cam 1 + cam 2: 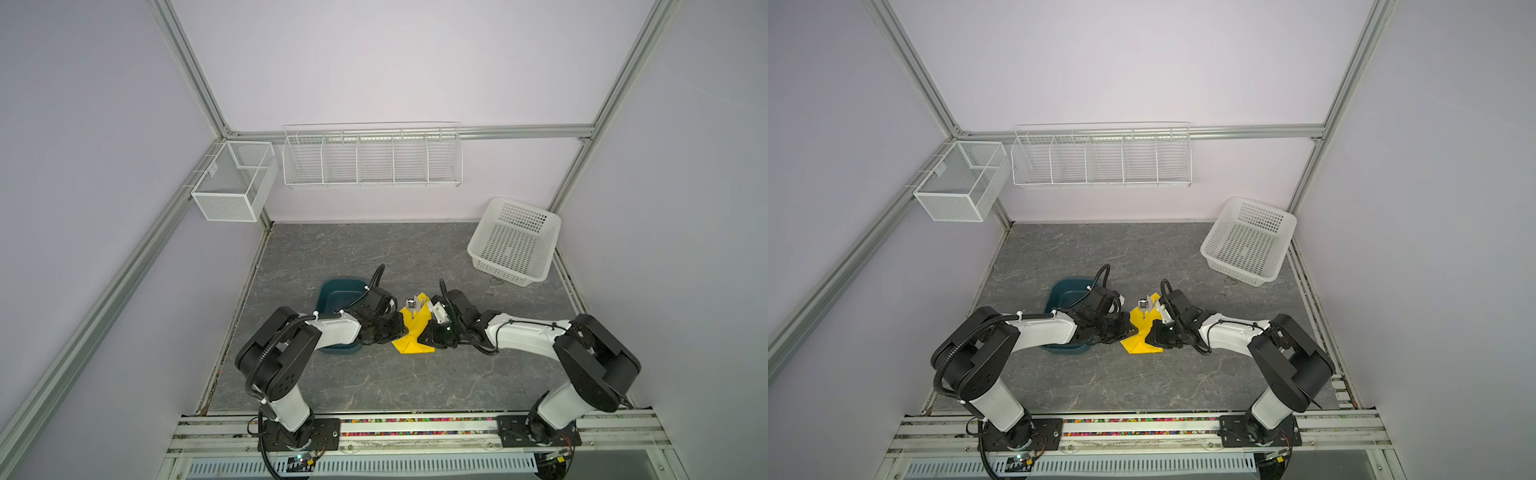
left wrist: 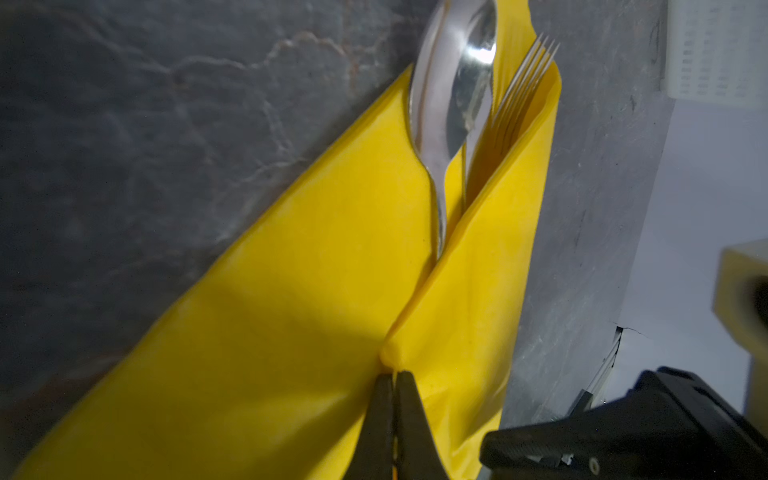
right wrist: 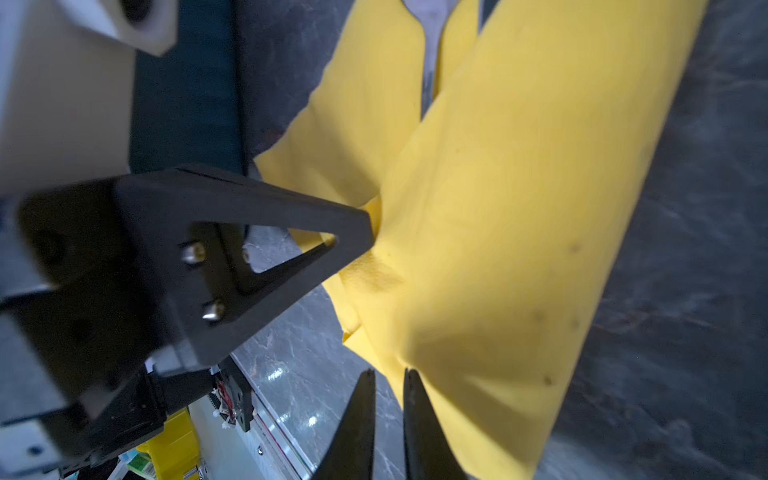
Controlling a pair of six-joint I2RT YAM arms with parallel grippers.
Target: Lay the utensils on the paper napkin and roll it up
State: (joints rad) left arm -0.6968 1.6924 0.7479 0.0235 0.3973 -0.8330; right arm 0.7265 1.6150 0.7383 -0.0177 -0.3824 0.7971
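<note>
I reference everything to the white wire rack (image 1: 372, 156) on the back wall (image 1: 415, 75). Pale lilac walls (image 1: 83, 124), framed by aluminium profiles (image 1: 189, 66), enclose the cell. A white mesh box (image 1: 232, 183) hangs left of the rack. Below the rack lies the grey marbled tabletop (image 1: 353, 249); a white perforated basket (image 1: 509, 266) stands below its right end.

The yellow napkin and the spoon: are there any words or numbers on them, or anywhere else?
No text can be read anywhere.
paper napkin: plain yellow, no print.
spoon: no mark shows.
tag on the mesh basket: too small to read.
green-white scrap in the right wrist view: too blurred to tell.
</note>
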